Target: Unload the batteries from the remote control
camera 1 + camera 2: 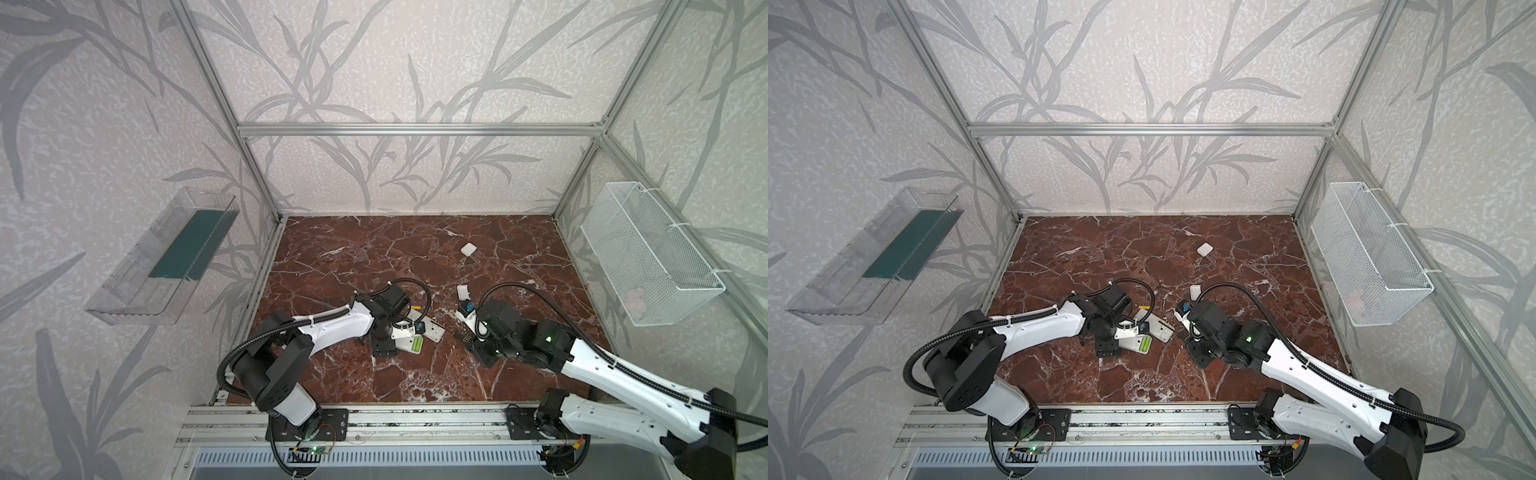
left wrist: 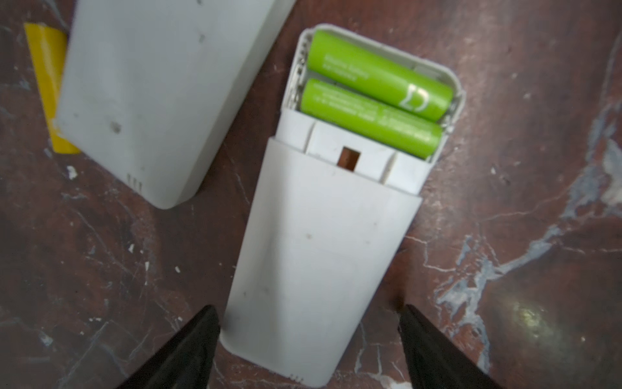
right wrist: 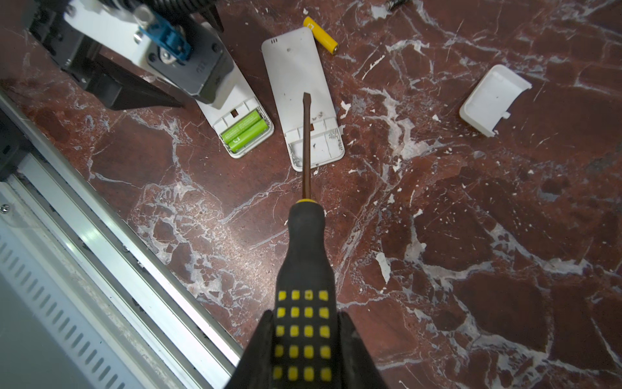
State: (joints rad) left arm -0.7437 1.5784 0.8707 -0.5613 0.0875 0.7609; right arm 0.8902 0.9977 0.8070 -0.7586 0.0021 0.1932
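Observation:
A white remote control (image 2: 319,256) lies face down on the marble with its compartment uncovered. Two lime-green batteries (image 2: 373,97) sit side by side in it, also visible in the right wrist view (image 3: 244,130) and in a top view (image 1: 417,344). My left gripper (image 2: 308,313) is open and straddles the remote's closed end; one finger touches its side and the other stands clear. A second white remote (image 3: 303,97) lies alongside with an empty compartment. A yellow battery (image 3: 319,35) rests loose at its far end. My right gripper (image 3: 304,316) is shut on the black-and-yellow screwdriver (image 3: 306,256), whose tip hovers over the second remote.
Two small white covers (image 1: 468,249) (image 1: 463,291) lie on the marble farther back. A wire basket (image 1: 648,257) hangs on the right wall and a clear tray (image 1: 166,257) on the left wall. The aluminium rail (image 3: 101,242) runs along the front edge.

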